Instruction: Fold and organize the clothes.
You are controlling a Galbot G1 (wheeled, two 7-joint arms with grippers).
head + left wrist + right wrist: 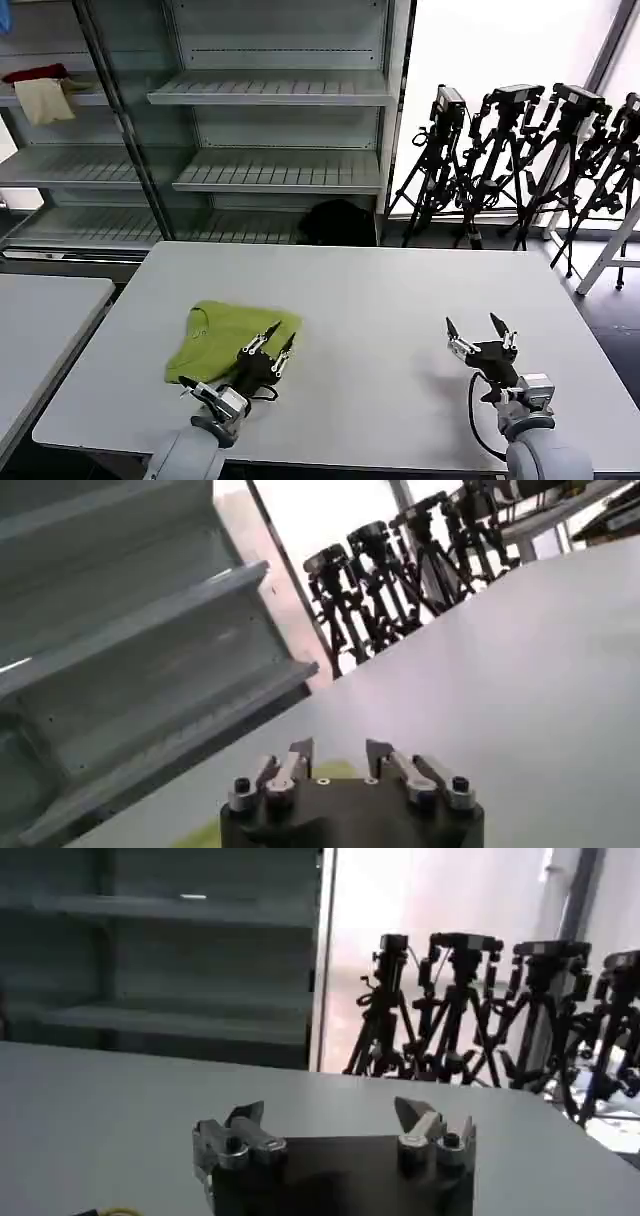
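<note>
The lime-green T-shirt (232,337) lies folded into a compact, roughly square bundle on the near left part of the white bench (390,300), its round neck opening showing toward the left edge of the bundle. The left gripper (277,337) hovers at the shirt's near right corner, over the fabric's edge, its fingers (268,335) spread apart and holding nothing; in the left wrist view the same gripper (340,752) shows a gap between its tips, with a sliver of green cloth beneath it. The right gripper (478,328) sits well apart from the shirt, over bare bench surface on the near right side, fingers wide open and empty; the right wrist view confirms the spread of this gripper (332,1114).

Beyond the bench stands a grey shelving unit (270,90), with a red cloth (35,73) and a cream cloth (43,100) on an upper shelf at far left. A row of black tripods (520,160) stands by the bright window to the right.
</note>
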